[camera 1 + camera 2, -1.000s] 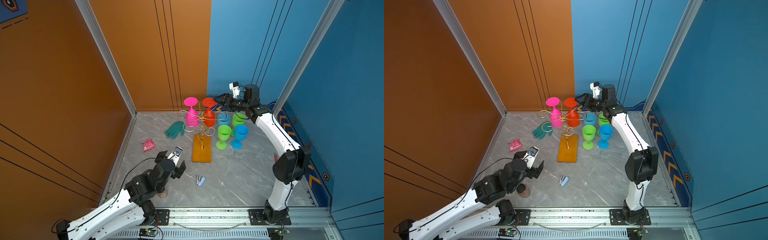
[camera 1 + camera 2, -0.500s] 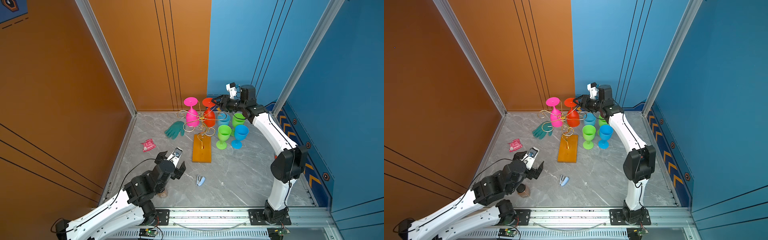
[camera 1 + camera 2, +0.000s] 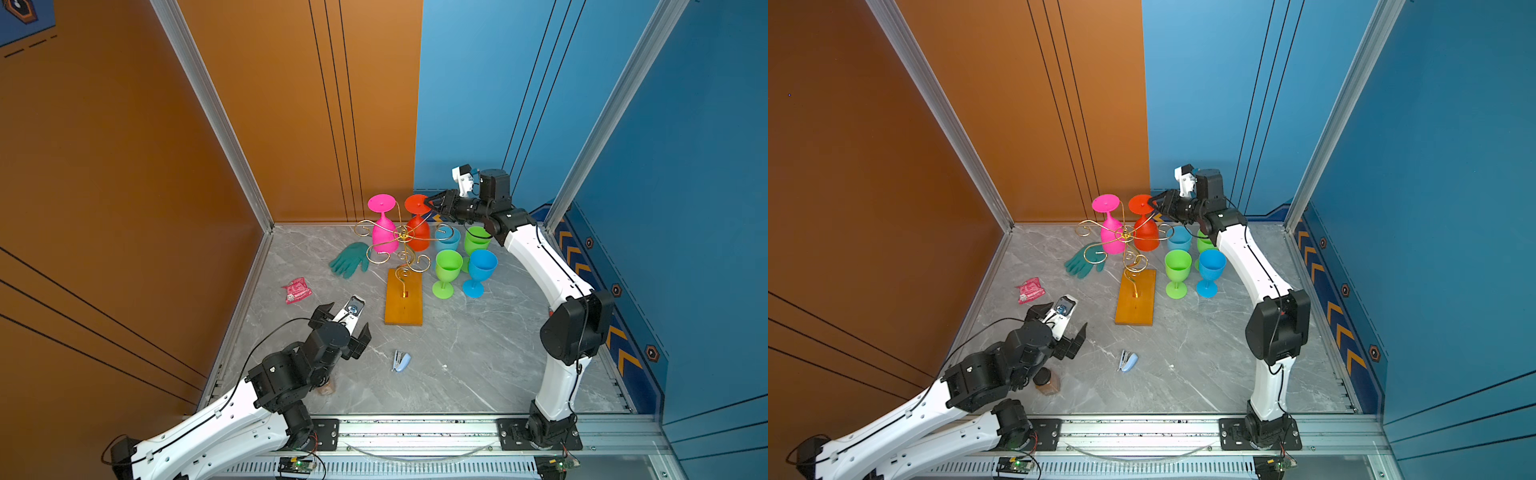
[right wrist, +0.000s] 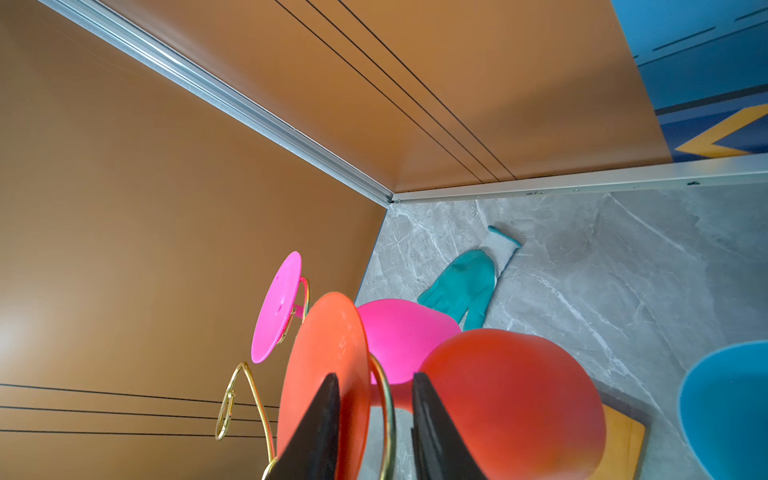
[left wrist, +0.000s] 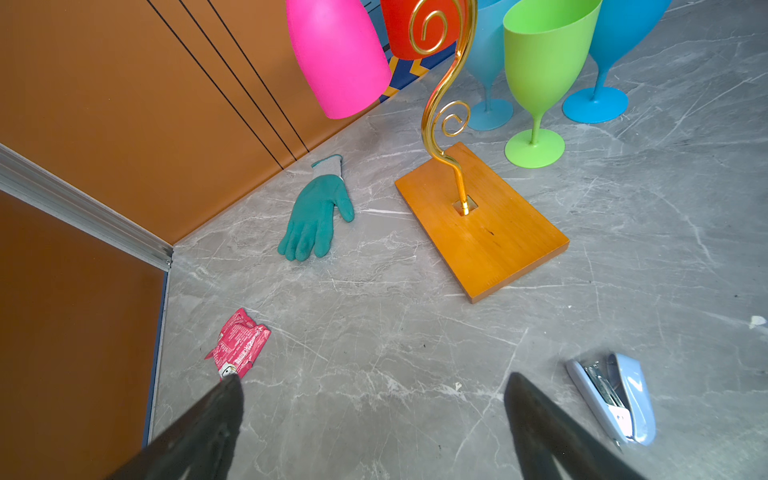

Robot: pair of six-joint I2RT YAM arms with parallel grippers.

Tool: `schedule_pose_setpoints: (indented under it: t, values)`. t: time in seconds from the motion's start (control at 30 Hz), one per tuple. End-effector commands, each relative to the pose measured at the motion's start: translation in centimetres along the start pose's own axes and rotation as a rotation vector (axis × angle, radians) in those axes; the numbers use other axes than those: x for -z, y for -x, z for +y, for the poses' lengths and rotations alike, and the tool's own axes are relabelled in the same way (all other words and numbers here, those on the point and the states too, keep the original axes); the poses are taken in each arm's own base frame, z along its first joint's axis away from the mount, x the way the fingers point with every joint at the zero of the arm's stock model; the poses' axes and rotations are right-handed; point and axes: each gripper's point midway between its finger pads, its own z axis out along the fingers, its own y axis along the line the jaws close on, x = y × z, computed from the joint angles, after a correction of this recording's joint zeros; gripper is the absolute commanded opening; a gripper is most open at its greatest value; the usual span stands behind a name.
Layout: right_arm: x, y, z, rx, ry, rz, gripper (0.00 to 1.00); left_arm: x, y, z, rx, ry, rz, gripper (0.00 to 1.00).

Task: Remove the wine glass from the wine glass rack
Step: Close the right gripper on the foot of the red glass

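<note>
Wine glass, the red one, hangs bowl-down on the wine glass rack at the back of the bench, with a pink glass just beside it and a green glass upright under my right arm. That arm reaches out level. The right end effector straddles the rim of the foot and gold wire; I can't tell whether it's clamped. The left end effector is spread wide near the stapler.

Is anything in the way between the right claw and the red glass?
Yes. The right claw straddles the foot of the red glass, but a wire of the rack also runs between its fingers.
</note>
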Motion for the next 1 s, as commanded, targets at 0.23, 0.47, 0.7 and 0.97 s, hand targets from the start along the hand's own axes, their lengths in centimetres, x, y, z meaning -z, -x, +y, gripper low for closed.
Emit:
schedule_pose_setpoints:
  t: [0.23, 0.47, 0.7, 0.97]
  values:
    - [0.0, 0.0, -0.6, 0.056, -0.081, -0.002, 0.25, 0.3, 0.1, 0.4, 0.000, 0.018, -0.002, 0.98]
    - [0.2, 0.4, -0.5, 0.065, -0.082, -0.012, 0.21, 0.3, 0.1, 0.3, -0.002, 0.017, -0.003, 0.98]
    - [0.3, 0.7, -0.2, 0.072, -0.079, -0.020, 0.17, 0.3, 0.1, 0.4, -0.003, 0.018, -0.002, 0.98]
    - [0.8, 1.3, 0.3, 0.083, -0.073, -0.036, 0.12, 0.3, 0.1, 0.4, -0.003, 0.019, -0.002, 0.98]
